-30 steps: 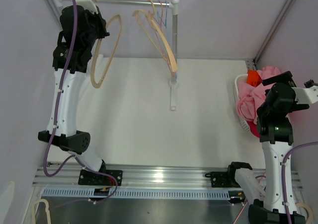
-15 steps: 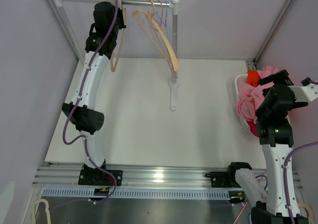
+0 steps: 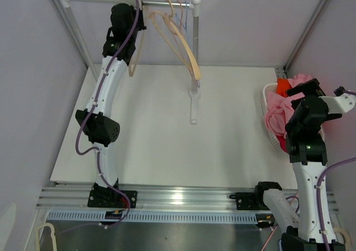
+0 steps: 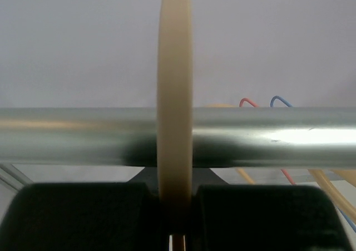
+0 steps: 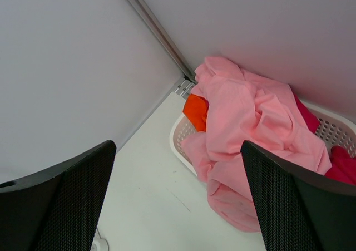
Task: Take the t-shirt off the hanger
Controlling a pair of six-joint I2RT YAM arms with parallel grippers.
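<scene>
My left gripper (image 3: 135, 24) is shut on a bare cream wooden hanger (image 3: 135, 53) and holds it up at the metal rail (image 3: 100, 0). In the left wrist view the hanger (image 4: 174, 95) crosses in front of the rail (image 4: 267, 137), clamped between my black fingers (image 4: 78, 217). A pink t-shirt (image 3: 283, 109) lies heaped in the white basket (image 3: 266, 95) at the right, draping over its rim; it shows in the right wrist view (image 5: 250, 123) too. My right gripper (image 5: 178, 201) is open and empty, hovering just beside the basket (image 5: 181, 131).
More bare wooden hangers (image 3: 181, 39) and thin red and blue wire hangers (image 3: 181, 11) hang at the rail's right end by the upright post (image 3: 194, 62). An orange garment (image 3: 283, 85) and red cloth (image 5: 342, 162) also lie in the basket. Frame posts stand at the corners.
My left arm has swung right along the rail with the hanger, from the rail's left end to near its middle. The right arm has barely moved.
</scene>
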